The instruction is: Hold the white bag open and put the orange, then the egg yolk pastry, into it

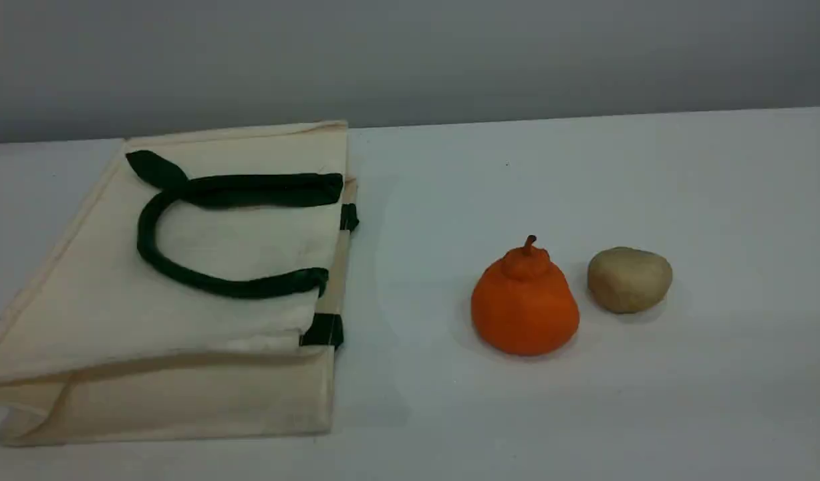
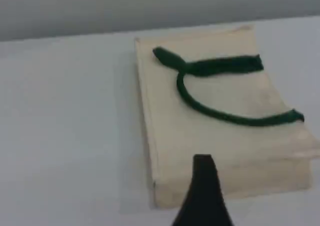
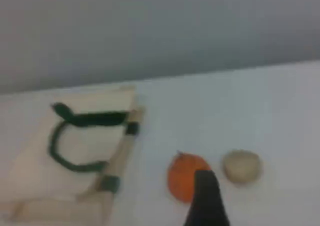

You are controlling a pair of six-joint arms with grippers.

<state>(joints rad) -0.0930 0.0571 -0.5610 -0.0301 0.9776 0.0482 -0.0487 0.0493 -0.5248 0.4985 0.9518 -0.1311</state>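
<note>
Cream-white canvas tote bag [image 1: 182, 294] lies flat at the white table's [image 1: 583, 174] left edge; knobbly bright orange fruit [image 1: 524, 304] mid-table, beige pastry lump [image 1: 629, 279] just beside it. Left gripper [image 2: 202, 196] and right gripper [image 3: 206, 201] are clear of everything; jaw state can't be told.

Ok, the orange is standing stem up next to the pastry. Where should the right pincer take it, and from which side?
Take the orange across its wide lower body, coming straight down from above. It stands upright, and the knobbly neck is probably too narrow for a firm hold. The egg yolk pastry sits close on its right, so set the fingers front and back, not left and right.
</note>
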